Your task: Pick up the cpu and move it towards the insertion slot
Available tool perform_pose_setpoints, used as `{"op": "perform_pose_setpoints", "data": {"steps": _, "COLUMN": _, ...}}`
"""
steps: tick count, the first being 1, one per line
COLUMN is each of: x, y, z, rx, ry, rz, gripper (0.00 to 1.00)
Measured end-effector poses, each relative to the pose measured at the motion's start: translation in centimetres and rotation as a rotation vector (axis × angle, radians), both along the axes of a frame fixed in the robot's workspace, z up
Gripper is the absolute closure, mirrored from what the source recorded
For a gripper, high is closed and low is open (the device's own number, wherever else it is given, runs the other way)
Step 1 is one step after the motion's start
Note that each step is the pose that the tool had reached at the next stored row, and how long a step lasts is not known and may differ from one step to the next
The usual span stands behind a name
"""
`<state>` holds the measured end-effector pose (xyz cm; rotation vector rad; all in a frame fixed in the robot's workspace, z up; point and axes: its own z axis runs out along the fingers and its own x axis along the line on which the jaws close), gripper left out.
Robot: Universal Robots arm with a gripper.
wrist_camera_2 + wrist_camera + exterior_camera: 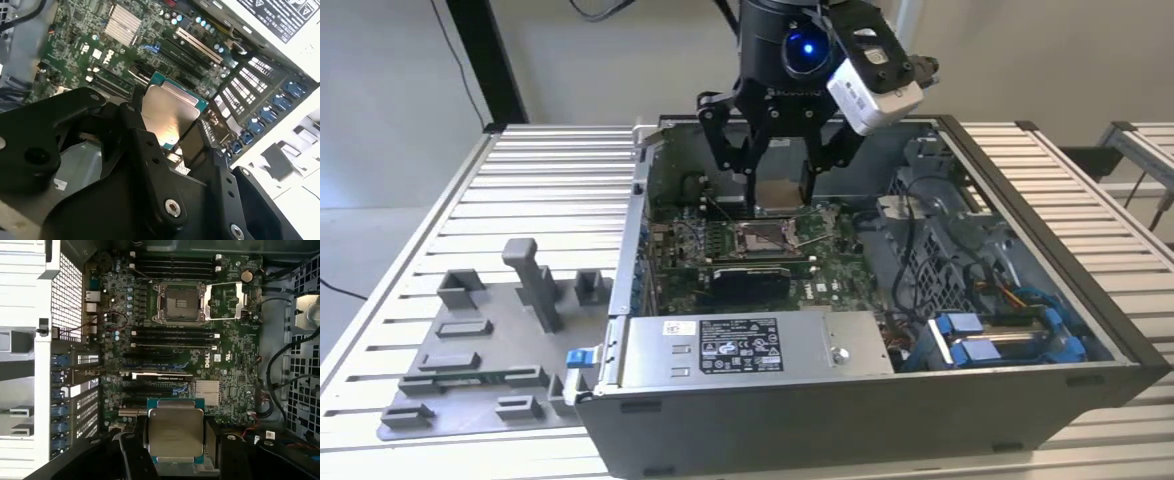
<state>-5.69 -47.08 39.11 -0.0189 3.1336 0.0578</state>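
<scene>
My gripper (pixel 778 197) hangs inside the open computer case, shut on the cpu (pixel 778 193), a flat square chip with a pale silvery top. In both wrist views the cpu (pixel 175 432) (pixel 167 116) sits level between the black fingers (pixel 212 440), held above the green circuit board. The insertion slot (pixel 765 237) is a square socket with a shiny metal frame and a tan centre, its lid swung open. It lies just below and in front of the held cpu in the exterior view, and in the first wrist view the insertion slot (pixel 180 302) is some way off from the chip.
The case walls (pixel 634 230) ring the board. A grey power supply (pixel 747 345) spans the front, cables and blue drive bays (pixel 994 335) crowd the exterior view's right. Memory slots (pixel 172 337) lie between chip and socket. A grey fixture plate (pixel 494 345) rests on the slatted table.
</scene>
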Motion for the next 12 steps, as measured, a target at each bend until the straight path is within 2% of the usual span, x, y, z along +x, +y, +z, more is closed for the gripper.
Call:
{"op": "perform_pose_setpoints", "data": {"steps": 8, "x": 3.57, "y": -0.01, "z": 0.01, "rx": -0.0002, "ry": 0.0000, "rz": 0.000, "gripper": 1.00}}
{"op": "perform_pose_setpoints", "data": {"steps": 12, "x": 5.10, "y": 0.00, "z": 0.00, "rx": 0.0000, "ry": 0.0000, "rz": 0.000, "gripper": 1.00}}
